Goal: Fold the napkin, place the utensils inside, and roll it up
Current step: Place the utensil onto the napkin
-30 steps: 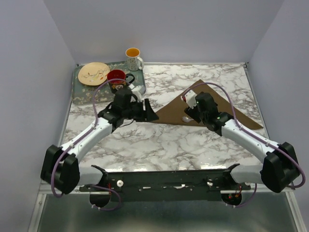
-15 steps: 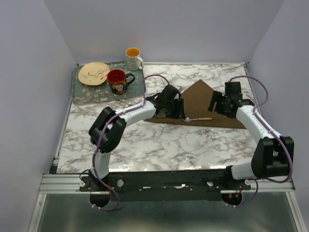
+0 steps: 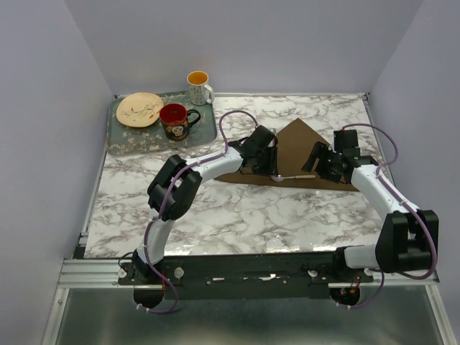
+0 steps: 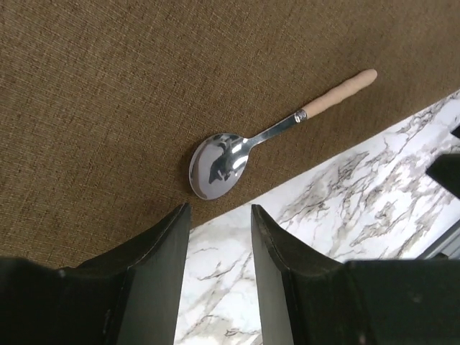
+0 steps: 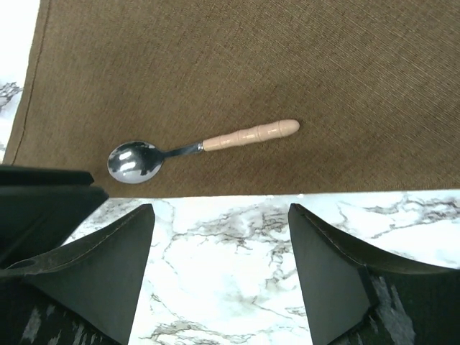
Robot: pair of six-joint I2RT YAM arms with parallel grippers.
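Left end effector (image 4: 220,215): fingers partly parted, gripping nothing, poised just short of the spoon (image 4: 231,154) bowl; right end effector (image 5: 221,215): spread wide, empty, nearside of the handle; spoon lies along the near edge of the folded brown napkin (image 3: 295,147) on the marble bench (image 3: 237,215).

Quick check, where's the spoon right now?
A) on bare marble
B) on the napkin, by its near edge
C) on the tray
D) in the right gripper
B: the spoon lies flat on the brown napkin, just inside the edge nearest the arm bases, with cloth under its whole length.
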